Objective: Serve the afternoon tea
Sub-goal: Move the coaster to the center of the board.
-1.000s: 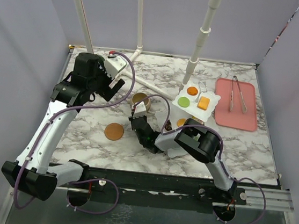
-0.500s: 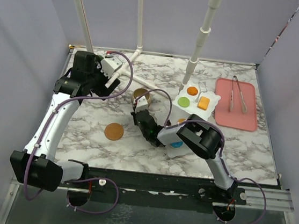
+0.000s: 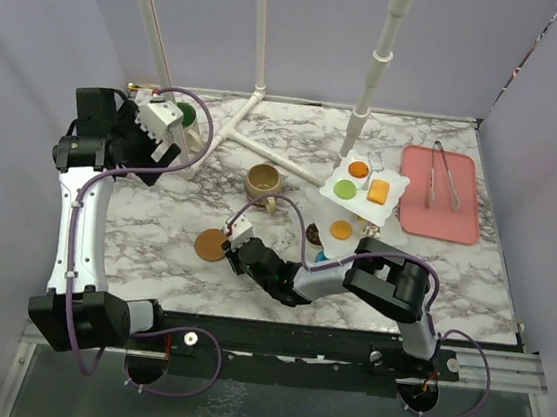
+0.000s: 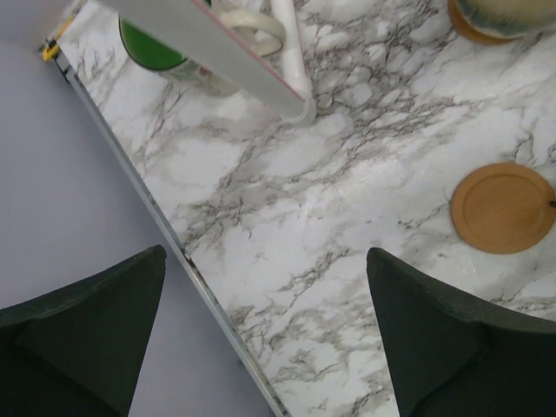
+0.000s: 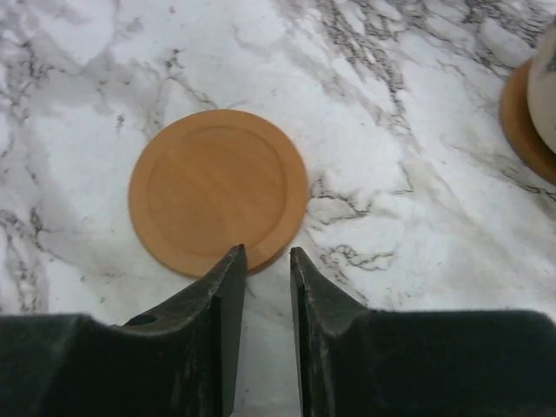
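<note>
R end effector point(image 5: 265, 261) sits near the table's point(image 3: 156, 225) front edge, left of centre. Its jaws are only narrowly parted, w/ nothing between them, and the tips are at the near rim of a bare wooden coaster point(image 5: 217, 191). A sec ago it was shut and up by the tan mug point(image 3: 263, 179). It has since let go and pulled back. The mug now stands alone, upright on a second coaster point(image 5: 521, 122) mid-table, so that cup looks placed.

Right of it is the white three-tier stand point(image 3: 364, 210), w/ wavy square plates. Small pastries point(image 3: 342, 189) in green, orange and yellow are on top, and a few more show on the lower tiers.

L end effector point(image 4: 261, 347) has swung out to the far-left corner, jaws wide and empty. It's near the green-lined mug point(image 4: 156, 43), which is partly behind a white pipe point(image 4: 226, 52). Prob. that mug is next, for the bare coaster.

A pink tray point(image 3: 463, 225) w/ tongs point(image 3: 443, 182) is at the far right.
</note>
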`<move>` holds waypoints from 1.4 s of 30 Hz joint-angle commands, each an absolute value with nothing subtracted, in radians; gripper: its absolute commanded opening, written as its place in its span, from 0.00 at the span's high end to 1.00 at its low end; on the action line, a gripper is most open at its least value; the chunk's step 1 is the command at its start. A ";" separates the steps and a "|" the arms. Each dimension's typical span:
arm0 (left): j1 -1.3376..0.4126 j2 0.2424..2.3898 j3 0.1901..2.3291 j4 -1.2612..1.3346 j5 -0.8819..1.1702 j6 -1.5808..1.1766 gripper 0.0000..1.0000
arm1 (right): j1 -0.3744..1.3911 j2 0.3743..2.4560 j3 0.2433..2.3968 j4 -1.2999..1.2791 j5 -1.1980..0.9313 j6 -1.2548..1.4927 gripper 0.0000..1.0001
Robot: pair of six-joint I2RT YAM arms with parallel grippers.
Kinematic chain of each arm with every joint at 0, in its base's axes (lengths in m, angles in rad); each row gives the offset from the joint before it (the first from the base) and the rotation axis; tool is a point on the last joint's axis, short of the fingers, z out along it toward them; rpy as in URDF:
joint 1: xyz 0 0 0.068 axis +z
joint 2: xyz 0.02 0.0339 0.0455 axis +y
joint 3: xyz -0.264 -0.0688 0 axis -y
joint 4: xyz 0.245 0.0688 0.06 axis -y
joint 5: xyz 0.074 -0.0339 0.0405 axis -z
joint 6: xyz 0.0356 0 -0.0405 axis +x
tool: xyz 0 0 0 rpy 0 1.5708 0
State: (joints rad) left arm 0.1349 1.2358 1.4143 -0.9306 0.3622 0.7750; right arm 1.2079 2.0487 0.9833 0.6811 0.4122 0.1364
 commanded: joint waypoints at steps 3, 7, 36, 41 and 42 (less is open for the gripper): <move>0.366 1.295 1.404 -1.008 0.538 0.889 0.01 | 1.209 2.024 0.999 0.625 0.353 0.119 0.64; 0.420 1.349 1.412 -0.959 0.516 0.857 0.01 | 1.209 2.041 1.040 0.598 0.346 0.114 0.61; 0.268 2.009 1.905 -0.466 0.210 0.186 0.05 | 1.218 1.959 1.090 0.435 0.511 0.081 0.64; 0.235 2.165 2.061 -0.498 0.217 0.142 0.05 | 1.219 1.875 1.094 0.425 0.515 0.072 0.56; 0.229 2.186 2.075 -0.499 0.222 0.131 0.05 | 1.219 1.861 1.094 0.425 0.514 0.070 0.55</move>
